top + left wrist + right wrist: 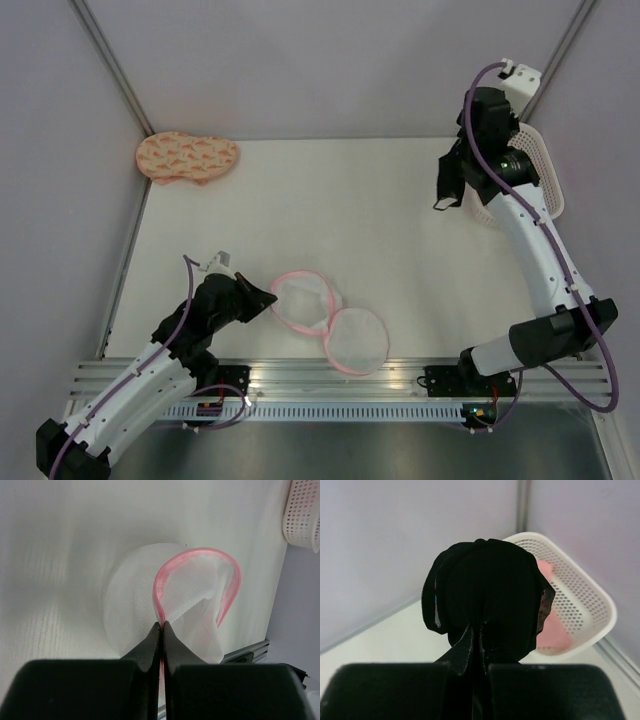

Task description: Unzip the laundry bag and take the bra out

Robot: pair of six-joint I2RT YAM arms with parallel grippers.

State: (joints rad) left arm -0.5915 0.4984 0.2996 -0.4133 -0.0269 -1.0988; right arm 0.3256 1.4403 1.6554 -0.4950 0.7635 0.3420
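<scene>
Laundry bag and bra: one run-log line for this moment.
laundry bag: unzipped, on table | left gripper: shut on its rim | right gripper: shut on bra, raised near basket

Peach patterned pad [187,157] far left; white lattice basket [546,165] holding pink garment [556,630] far right

I see soft, even, bright light from above; the white bench [330,200] nearly washes out, with only faint, diffuse shadows. Up close, the left pincer [161,626] looks soft-focused, and the bra [487,595] reads as featureless black.
</scene>
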